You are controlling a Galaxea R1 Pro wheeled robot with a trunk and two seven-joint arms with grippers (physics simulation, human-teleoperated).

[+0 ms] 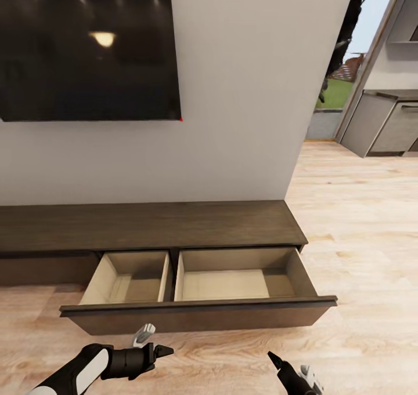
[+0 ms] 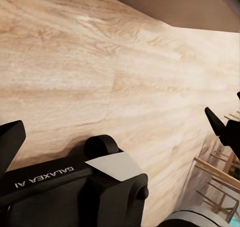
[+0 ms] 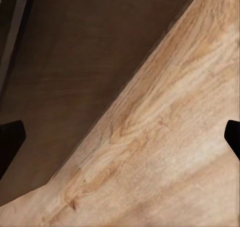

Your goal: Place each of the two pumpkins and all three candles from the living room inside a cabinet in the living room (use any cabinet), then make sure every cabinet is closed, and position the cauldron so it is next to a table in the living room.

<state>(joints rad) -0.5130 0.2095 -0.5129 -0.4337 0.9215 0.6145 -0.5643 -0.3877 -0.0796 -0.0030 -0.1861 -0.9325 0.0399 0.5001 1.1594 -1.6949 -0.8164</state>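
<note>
The cabinet point(image 1: 174, 227) is standing with its wide drawer point(image 1: 197, 314) pulled out at twelve o'clock, both compartments seemingly bare. The left pincer point(image 1: 152, 341) and the right pincer point(image 3: 120, 137) are hovering spread apart, holding nothing. Stowing and closing are remaining.

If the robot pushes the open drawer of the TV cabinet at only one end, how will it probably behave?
The drawer is very wide, one front spanning two compartments, so an end push may skew or jam it. It looks rigid wood and probably slides straight from a central push. Empty, it is likely light.
</note>
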